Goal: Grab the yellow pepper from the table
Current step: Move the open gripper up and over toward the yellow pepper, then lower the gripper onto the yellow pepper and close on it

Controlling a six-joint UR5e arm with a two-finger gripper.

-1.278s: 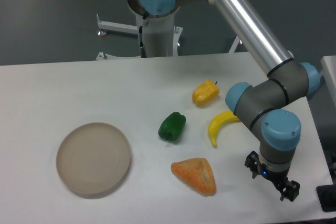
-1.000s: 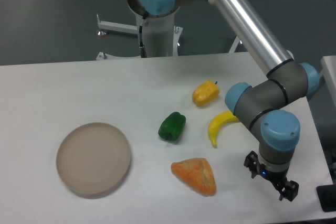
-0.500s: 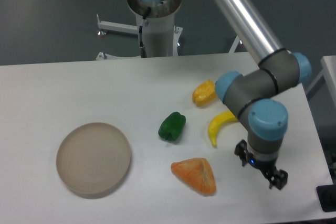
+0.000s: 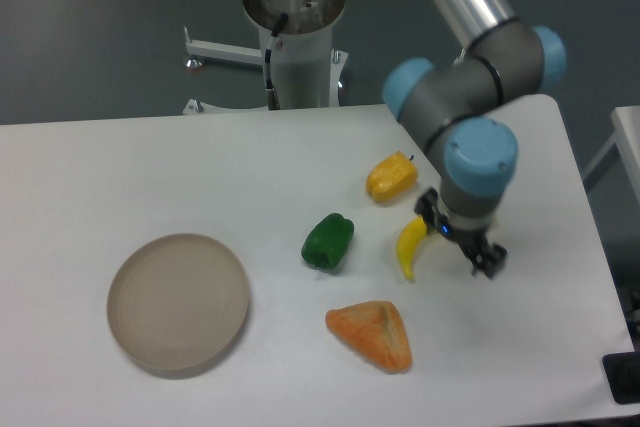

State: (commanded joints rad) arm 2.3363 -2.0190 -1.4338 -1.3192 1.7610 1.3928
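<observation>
The yellow pepper (image 4: 390,178) lies on the white table (image 4: 120,167), right of centre, small and lumpy with a tiny dark stem. My gripper (image 4: 462,243) hangs below the wrist, to the lower right of the pepper and just right of a yellow banana (image 4: 410,245). Its dark fingers stand apart and hold nothing. The wrist body partly covers the banana's upper end.
A green pepper (image 4: 328,241) lies left of the banana. An orange triangular wedge (image 4: 373,334) lies near the front. A round tan plate (image 4: 178,302) sits at the front left. The arm's links reach over the table's back right.
The arm has swung up and to the left: the gripper moved from near the front right corner to beside the banana, closer to the yellow pepper. The objects have not moved.
</observation>
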